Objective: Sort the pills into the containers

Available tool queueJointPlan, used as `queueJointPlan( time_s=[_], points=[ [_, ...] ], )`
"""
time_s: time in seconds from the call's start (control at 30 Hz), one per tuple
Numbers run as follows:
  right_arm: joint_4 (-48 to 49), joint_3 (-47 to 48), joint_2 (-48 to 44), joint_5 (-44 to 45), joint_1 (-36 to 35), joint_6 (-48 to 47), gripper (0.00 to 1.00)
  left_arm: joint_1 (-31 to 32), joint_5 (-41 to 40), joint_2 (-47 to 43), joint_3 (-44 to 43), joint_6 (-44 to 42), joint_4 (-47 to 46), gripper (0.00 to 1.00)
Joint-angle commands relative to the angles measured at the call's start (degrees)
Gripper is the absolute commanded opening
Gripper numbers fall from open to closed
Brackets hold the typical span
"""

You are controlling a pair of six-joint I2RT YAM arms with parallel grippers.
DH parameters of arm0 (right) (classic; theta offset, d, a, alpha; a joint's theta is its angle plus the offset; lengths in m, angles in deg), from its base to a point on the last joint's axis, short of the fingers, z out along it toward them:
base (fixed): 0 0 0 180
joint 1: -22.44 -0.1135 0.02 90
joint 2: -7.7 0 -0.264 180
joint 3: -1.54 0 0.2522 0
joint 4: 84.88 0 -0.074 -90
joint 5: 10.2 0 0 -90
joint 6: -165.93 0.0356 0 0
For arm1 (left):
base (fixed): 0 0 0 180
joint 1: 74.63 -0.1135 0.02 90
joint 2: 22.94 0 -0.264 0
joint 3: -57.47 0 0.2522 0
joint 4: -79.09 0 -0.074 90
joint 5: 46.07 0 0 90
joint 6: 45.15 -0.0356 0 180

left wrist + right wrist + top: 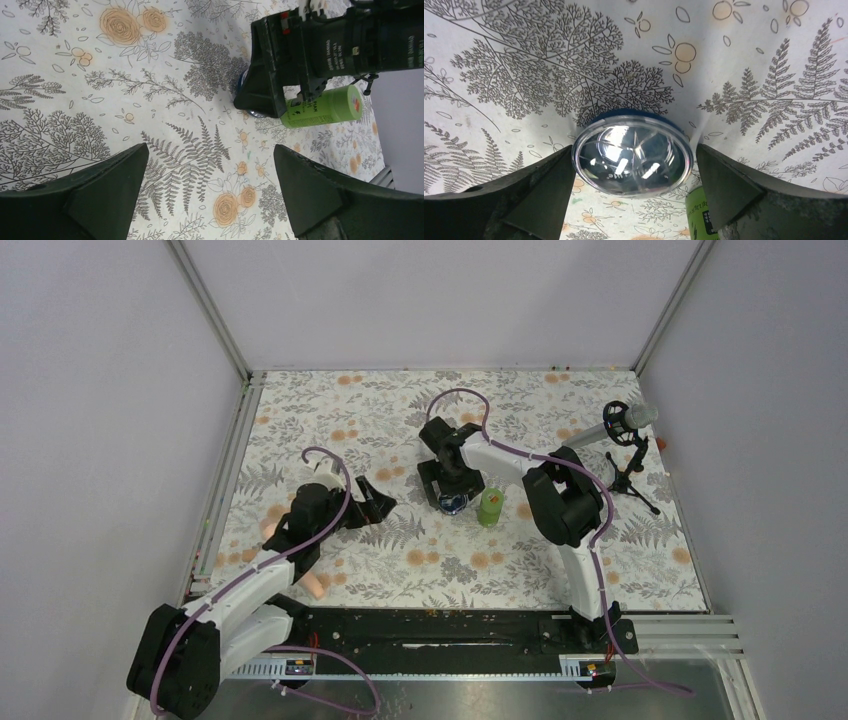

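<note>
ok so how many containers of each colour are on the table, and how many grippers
green bottle: 1
dark-blue jar: 1
grippers: 2 (left gripper, right gripper)
total: 4

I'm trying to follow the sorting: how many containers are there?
2. A green bottle stands upright near the middle; a dark-blue jar sits left of it, between the fingers of the right end effector. Others may be hidden.

green bottle (pixel 490 507) beside blue jar (pixel 452 504)
</note>
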Motion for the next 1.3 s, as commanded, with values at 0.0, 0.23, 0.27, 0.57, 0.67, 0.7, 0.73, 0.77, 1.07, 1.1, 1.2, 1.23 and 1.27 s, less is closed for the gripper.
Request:
queueJointPlan(
  time_s=[0.0,0.23,0.27,0.57,0.67,0.7,0.73,0.77,1.07,1.1,1.2,1.23,1.27],
  points=[
    [1.5,1.0,0.3,4.0,-0.6,1.0,0.95,0.5,-2.7,-0.1,2.8,-1.3,-9.7,0.99],
    [6.6,-2.4,-0.4,6.0,-1.4,0.0,0.94,1.6,-2.3,1.5,6.2,-0.3,-18.9,0.99],
    [6.8,-2.5,-0.5,4.8,-1.4,-1.1,0.94,1.8,-2.2,1.4,6.8,-0.2,-19.4,0.99],
    [1.6,-0.1,-0.3,0.8,-1.4,-1.9,0.87,2.4,-2.2,-0.4,9.6,0.2,-18.8,0.99],
    [1.6,-1.2,-0.8,0.5,-1.3,0.0,0.76,2.5,-1.8,1.2,9.3,0.6,-19.5,0.98],
    [1.7,-1.5,-1.1,0.7,-1.4,0.6,0.72,2.7,-1.5,1.9,9.0,0.8,-19.8,0.98],
    [2.1,-1.9,-1.5,0.9,-1.3,1.1,0.69,2.8,-1.3,2.6,8.9,1.1,-20.6,0.98],
    [2.4,-2.2,-1.9,1.4,-1.4,1.8,0.67,2.9,-1.2,3.5,8.8,1.5,-21.2,0.98],
    [7.8,-7.8,-7.7,6.0,-1.6,16.4,0.91,7.4,-9.8,10.7,6.2,2.3,-24.4,0.96],
    [8.4,-8.6,-8.3,6.3,-1.6,18.3,0.96,7.9,-10.9,11.3,5.9,2.4,-24.1,0.96],
    [6.7,-7.8,-9.1,5.5,-1.6,20.5,0.99,9.3,-13.2,13.1,4.7,1.0,-24.2,0.96],
    [6.4,-7.9,-9.5,4.2,-1.6,21.4,0.99,9.7,-13.5,13.8,4.1,0.2,-23.9,0.96],
    [6.4,-8.2,-9.9,2.3,-1.6,22.4,1.0,10.0,-13.7,14.7,3.2,-0.5,-23.1,0.96]
  ],
)
